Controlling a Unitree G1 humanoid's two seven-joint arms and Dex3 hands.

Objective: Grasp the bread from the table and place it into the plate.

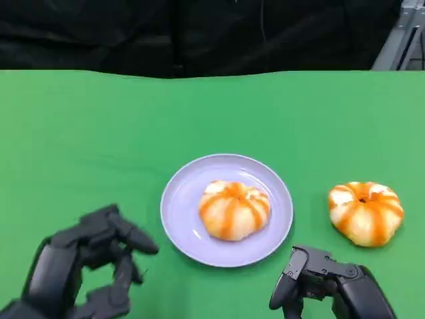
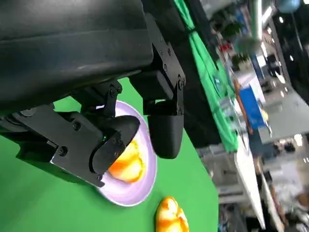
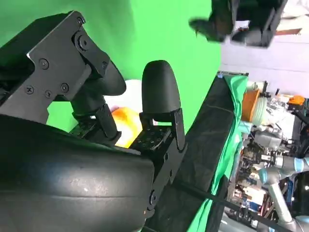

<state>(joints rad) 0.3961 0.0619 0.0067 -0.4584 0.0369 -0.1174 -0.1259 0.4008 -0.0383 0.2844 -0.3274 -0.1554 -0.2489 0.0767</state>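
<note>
Plainly left hand [image 1: 93, 256] nearly closed; right hand [image 1: 325, 282] empty.

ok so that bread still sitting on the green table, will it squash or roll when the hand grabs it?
The bread on the table looks puffy and lobed, so it probably squashes under a tight grip. Its flattish base suggests it won't roll. The glossy orange stripes might be slightly slick or sticky.
</note>
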